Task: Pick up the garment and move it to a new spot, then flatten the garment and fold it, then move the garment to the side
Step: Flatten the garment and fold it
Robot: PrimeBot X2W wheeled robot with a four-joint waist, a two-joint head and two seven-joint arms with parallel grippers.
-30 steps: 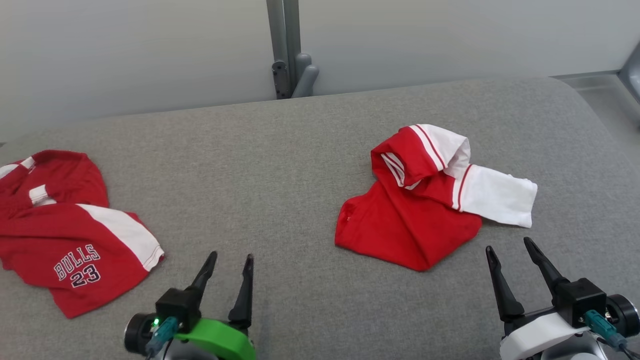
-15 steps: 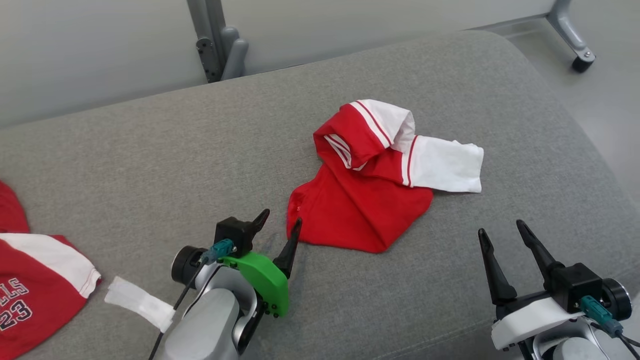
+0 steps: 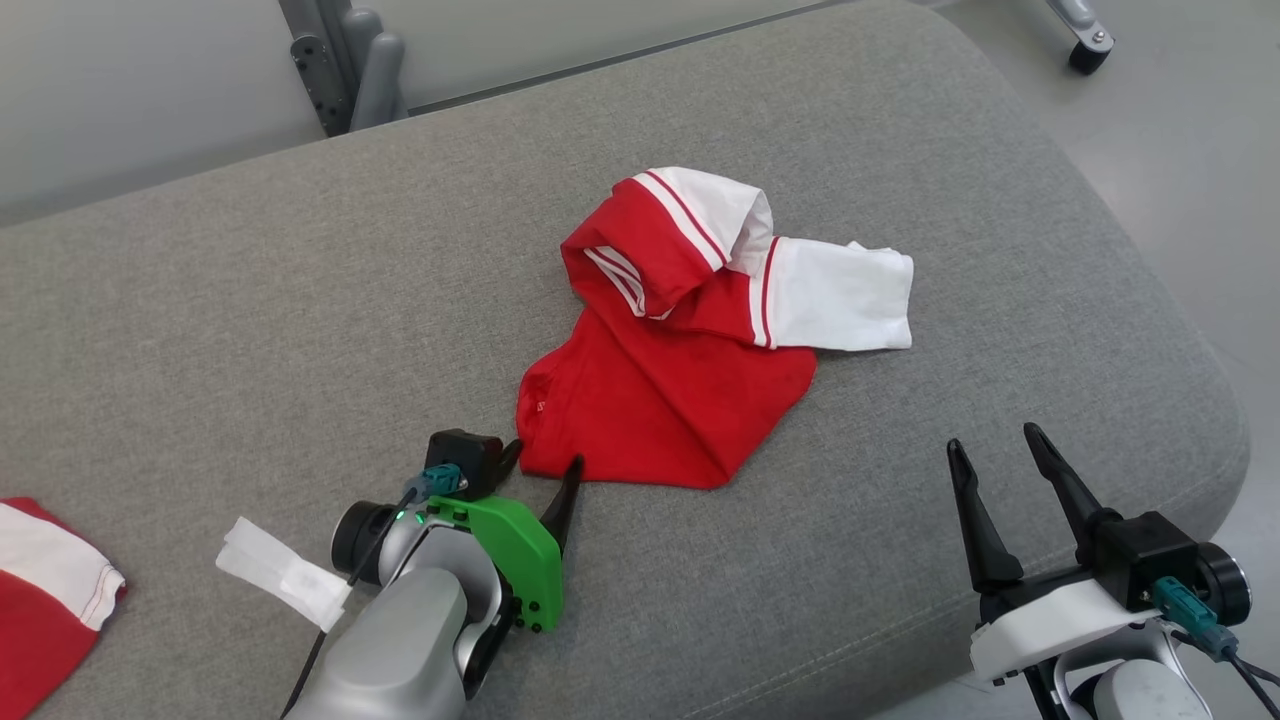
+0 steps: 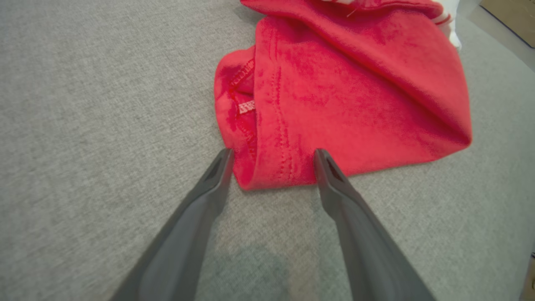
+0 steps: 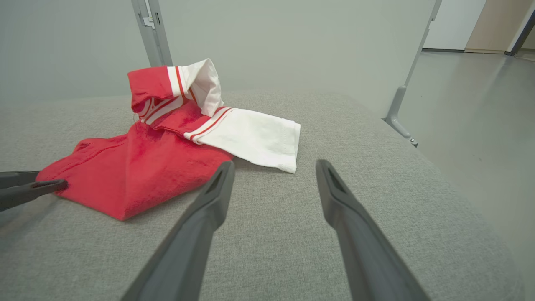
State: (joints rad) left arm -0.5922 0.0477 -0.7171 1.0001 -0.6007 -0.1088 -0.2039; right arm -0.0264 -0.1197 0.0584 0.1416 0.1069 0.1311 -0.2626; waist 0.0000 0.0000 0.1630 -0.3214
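The left jaws, open, straddle a corner of the garment (image 3: 660, 410), evidently to pinch it. The right jaws hang open, apart.

Cut off by the frame, far left along the bench's (image 3: 200, 300) near edge: second red-and-white garment (image 3: 45, 600), mostly out of sight. Too small to read: pale label (image 4: 246, 106) inside the garment's (image 3: 660, 400) hem. Cropped at the left wrist view's top: its far folds. Blurred, sliced by the right wrist view's left edge: left claw (image 5: 46, 179).
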